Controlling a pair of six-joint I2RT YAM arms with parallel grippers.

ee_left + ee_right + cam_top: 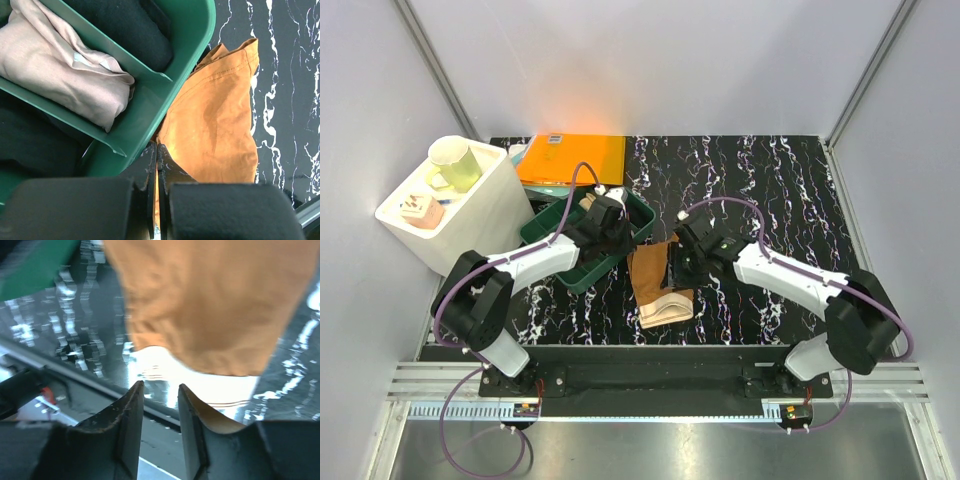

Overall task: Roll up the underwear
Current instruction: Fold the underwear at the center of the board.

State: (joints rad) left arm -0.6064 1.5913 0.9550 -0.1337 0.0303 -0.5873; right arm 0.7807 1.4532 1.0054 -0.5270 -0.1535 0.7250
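Note:
The brown underwear lies flat on the black marble table, its pale waistband toward the near edge. It also shows in the left wrist view and the right wrist view. My left gripper is shut, its tips at the cloth's left edge beside the green bin; I cannot tell whether they pinch cloth. My right gripper is open, low over the waistband. Black fabric lies in the bin; I cannot tell if it is the black underwear.
The green divided bin stands left of the underwear and holds a folded pink cloth. An orange book lies behind it. A white box with a green mug stands at the far left.

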